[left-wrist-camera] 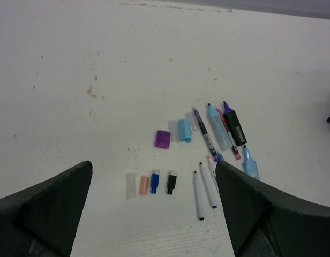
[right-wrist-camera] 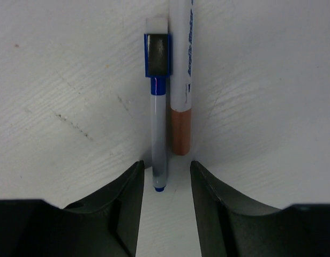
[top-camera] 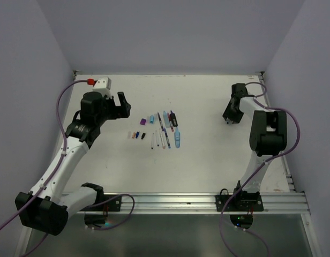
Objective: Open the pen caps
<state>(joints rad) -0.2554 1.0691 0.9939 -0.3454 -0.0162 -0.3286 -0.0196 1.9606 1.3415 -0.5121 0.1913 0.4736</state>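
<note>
While poised low over the table (right-wrist-camera: 74,80), straddles two pens with the right claw (right-wrist-camera: 166,166), with fingers partly spread and pinching nothing. Finds the thin blue-tipped pen (right-wrist-camera: 159,134) running straight out from the gap, blue end just inside the fingertips. Finds the orange-ended marker (right-wrist-camera: 180,80) lying against it, on the side of the finger at the right of that view. Reads the blue block (right-wrist-camera: 157,53) at the far end as a cap, though possibly just an eraser holder; hard to tell from here.

Across the way, shows the left claw (left-wrist-camera: 154,166) spread wide and empty, with loose caps (left-wrist-camera: 155,182) lying just ahead between its fingers and a row of pens (left-wrist-camera: 218,128) beyond them.

Expect featherweight, stiff, slick plastic here: round barrels, keen to roll or squirt out of a hard pinch. Expect a snug push-fit too, so wants a straight pull along the barrel. Best to close across the blue pen's mid-barrel, just ahead of the fingertips, leaving the far end free for the other claw. Beware of scooping up both at once.
</note>
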